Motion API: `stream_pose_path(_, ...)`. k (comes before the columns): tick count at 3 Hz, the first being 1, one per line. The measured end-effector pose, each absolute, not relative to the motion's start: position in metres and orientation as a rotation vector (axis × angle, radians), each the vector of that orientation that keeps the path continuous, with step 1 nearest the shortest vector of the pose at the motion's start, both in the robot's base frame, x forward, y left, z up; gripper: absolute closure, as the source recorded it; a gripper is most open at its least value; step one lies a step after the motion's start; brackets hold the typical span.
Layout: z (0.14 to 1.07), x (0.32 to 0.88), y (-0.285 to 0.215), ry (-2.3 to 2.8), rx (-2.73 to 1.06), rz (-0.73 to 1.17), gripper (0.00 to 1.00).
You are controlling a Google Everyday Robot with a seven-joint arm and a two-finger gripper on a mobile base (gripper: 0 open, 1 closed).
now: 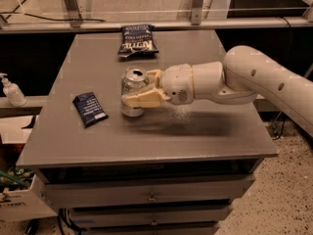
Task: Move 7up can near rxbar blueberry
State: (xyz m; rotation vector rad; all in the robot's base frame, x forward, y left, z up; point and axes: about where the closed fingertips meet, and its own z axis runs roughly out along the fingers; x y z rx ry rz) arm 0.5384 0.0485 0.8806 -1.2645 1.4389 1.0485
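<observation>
The 7up can is silvery with a silver top and stands upright near the middle left of the grey table. My gripper reaches in from the right and is shut on the can, with one cream finger across its front and the other behind it. The rxbar blueberry, a small flat dark blue wrapper, lies on the table a short way left of the can. I cannot tell if the can's base touches the table.
A larger dark blue chip bag lies at the table's far edge. My white arm stretches over the table's right half. A white pump bottle stands on a shelf to the left. Drawers sit under the tabletop.
</observation>
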Motion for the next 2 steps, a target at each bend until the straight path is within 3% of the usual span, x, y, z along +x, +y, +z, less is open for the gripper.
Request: stream_pose_path(2,0.866,0.551,0.093,1.406,-1.324,1.045,1.00)
